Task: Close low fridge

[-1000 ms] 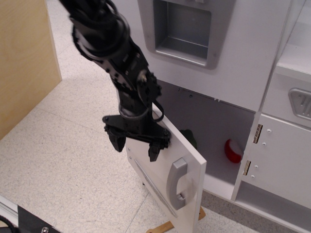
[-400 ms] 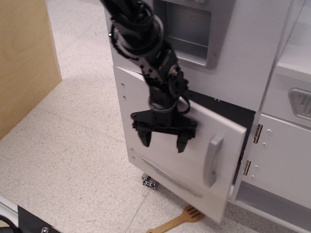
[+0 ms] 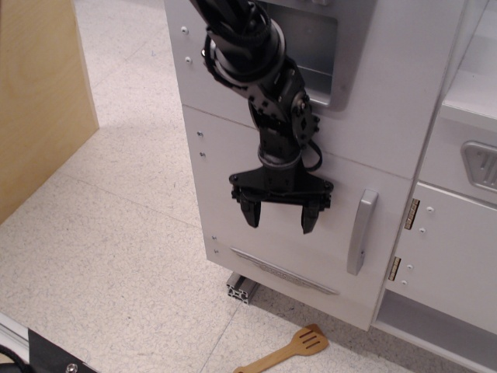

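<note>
Low fridge (image 3: 295, 233) door flush shut, right behind jaws (spread, empty).

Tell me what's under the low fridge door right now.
Below the low fridge door's bottom edge, a short aluminium rail end shows at the base, and a wooden spatula lies on the floor. The closed door covers the compartment, so anything inside cannot be seen.

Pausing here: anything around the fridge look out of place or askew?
One thing: a wooden spatula lies on the floor below the low fridge door, an odd spot for a utensil. The door itself looks flush and straight, its handle upright. The pincer hangs open in front of the door, holding nothing.
</note>
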Tool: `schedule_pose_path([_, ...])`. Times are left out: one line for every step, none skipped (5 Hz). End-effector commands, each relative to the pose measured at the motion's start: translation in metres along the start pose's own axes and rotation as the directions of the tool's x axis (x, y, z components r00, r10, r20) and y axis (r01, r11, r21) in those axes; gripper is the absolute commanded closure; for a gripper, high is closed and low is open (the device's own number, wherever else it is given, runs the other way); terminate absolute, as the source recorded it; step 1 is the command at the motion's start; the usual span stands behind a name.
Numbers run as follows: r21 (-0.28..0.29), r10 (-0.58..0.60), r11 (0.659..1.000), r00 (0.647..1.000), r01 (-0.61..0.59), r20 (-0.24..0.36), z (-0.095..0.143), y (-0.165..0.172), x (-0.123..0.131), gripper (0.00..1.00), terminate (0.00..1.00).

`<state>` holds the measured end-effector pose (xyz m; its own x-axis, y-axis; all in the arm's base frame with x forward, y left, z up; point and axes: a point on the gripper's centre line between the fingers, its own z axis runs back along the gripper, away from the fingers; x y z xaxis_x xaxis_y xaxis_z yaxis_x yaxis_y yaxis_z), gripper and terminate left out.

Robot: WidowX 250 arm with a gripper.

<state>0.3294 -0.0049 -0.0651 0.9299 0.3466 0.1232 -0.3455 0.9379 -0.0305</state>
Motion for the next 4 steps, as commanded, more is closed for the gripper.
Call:
schedule_pose_path([-0.025, -0.041, 0.999, 0.995, 0.043, 0.087, 0.034, 0.002, 0.002, 0.00, 0.00])
schedule_pose_path([-0.011, -0.089, 0.996, 0.992, 0.090, 0.085, 0.046, 0.010, -0.009, 0.00, 0.00])
schedule_pose_path([-0.011, -0.089, 0.996, 0.992, 0.090, 0.085, 0.046, 0.010, -0.009, 0.00, 0.00])
schedule_pose_path([-0.011, -0.089, 0.996, 0.992, 0.090, 0.085, 0.046, 0.010, -0.009, 0.00, 0.00])
